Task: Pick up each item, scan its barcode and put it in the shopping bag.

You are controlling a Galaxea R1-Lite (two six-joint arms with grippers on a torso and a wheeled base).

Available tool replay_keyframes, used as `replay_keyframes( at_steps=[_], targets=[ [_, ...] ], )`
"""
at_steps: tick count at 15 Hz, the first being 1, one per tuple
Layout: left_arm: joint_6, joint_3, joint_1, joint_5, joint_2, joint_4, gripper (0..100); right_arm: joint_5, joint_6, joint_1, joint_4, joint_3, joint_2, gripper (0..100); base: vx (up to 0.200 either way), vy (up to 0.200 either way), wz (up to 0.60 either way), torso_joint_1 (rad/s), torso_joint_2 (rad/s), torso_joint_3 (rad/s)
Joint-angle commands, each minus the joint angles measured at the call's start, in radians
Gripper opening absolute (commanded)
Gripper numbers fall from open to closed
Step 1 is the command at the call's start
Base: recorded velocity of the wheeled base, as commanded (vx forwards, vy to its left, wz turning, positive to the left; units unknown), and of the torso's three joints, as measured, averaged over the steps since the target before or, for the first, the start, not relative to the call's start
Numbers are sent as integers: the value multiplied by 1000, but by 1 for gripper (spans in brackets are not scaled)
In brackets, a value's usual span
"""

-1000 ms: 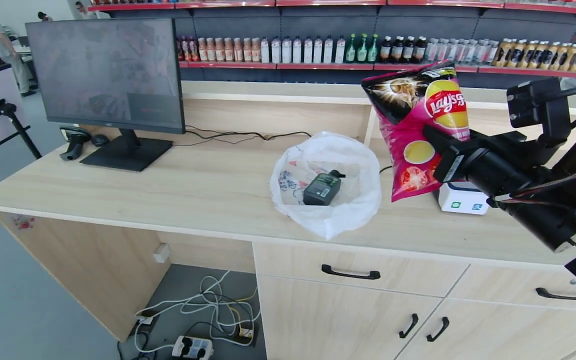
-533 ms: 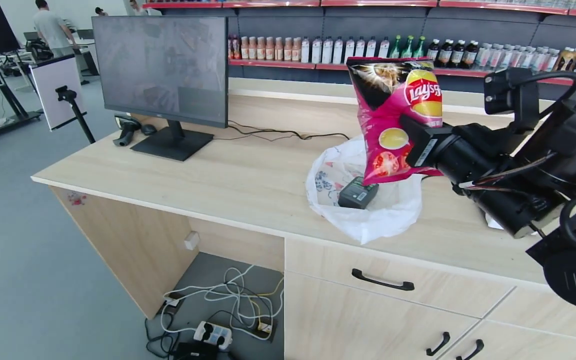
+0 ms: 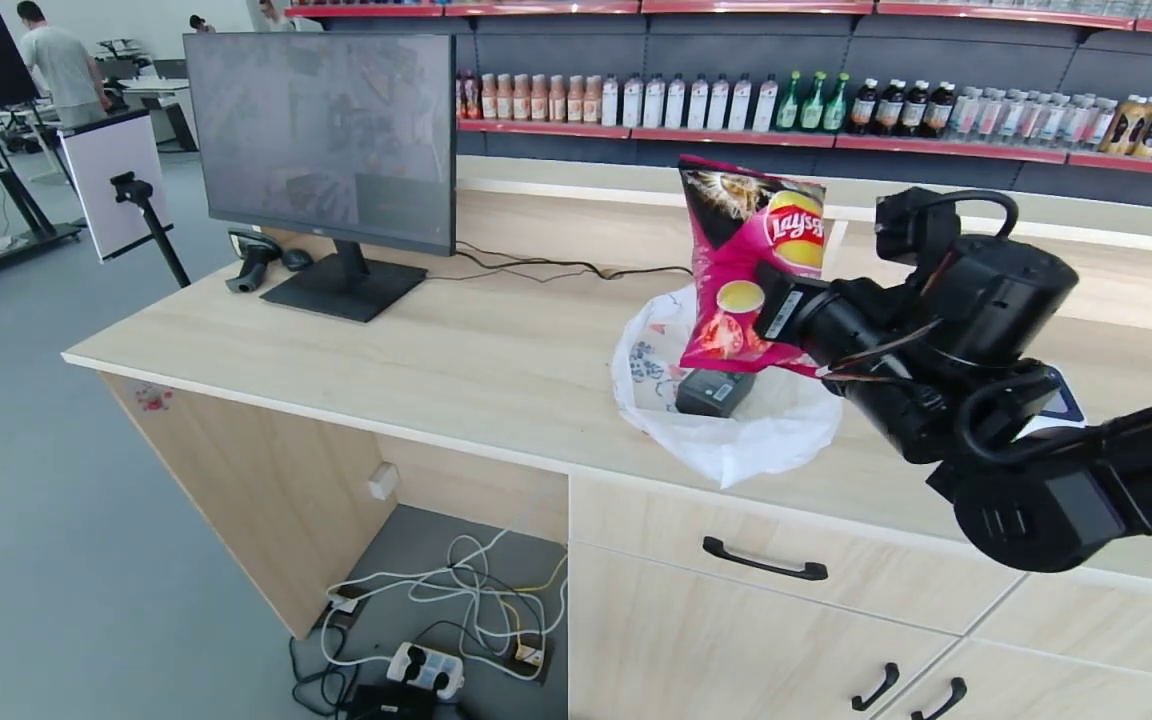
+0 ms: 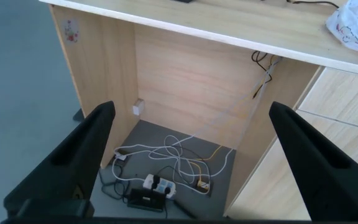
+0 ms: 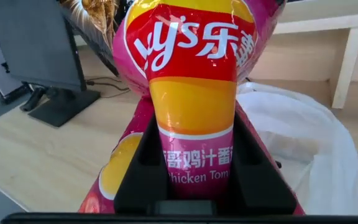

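A pink bag of chips hangs upright over the white shopping bag, held at its lower part by my right gripper, which is shut on it. In the right wrist view the chip bag sits squeezed between the black fingers, with the shopping bag behind it. A dark flat item lies inside the shopping bag. My left gripper is open, held in front of the counter, facing the open space under it where the cables lie.
A monitor stands at the counter's left back, with a handheld scanner beside it. A white device sits behind my right arm. Shelves of bottles run along the back. Drawers front the counter.
The head camera turned between the first two frames. Since then my right gripper has carried the chip bag lower and farther out, over the shopping bag.
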Motion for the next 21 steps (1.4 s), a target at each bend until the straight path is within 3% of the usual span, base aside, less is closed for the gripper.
replay_keyframes(
  at_steps=[1,3,7,12,21],
  targets=[
    [0,0,0,1,0,0,100,-37,56,-25,23,-78,132,0,0,0,0,0,0,0],
    [-1,0,0,1,0,0,100,-38,155,-2,64,-183,192,0,0,0,0,0,0,0],
    [-1,0,0,1,0,0,100,-46,260,-3,150,-207,200,0,0,0,0,0,0,0],
    [0,0,0,0,0,0,100,-104,276,-72,170,-247,249,0,0,0,0,0,0,0],
    [-1,0,0,1,0,0,100,-106,275,-37,164,-242,284,0,0,0,0,0,0,0]
  ],
)
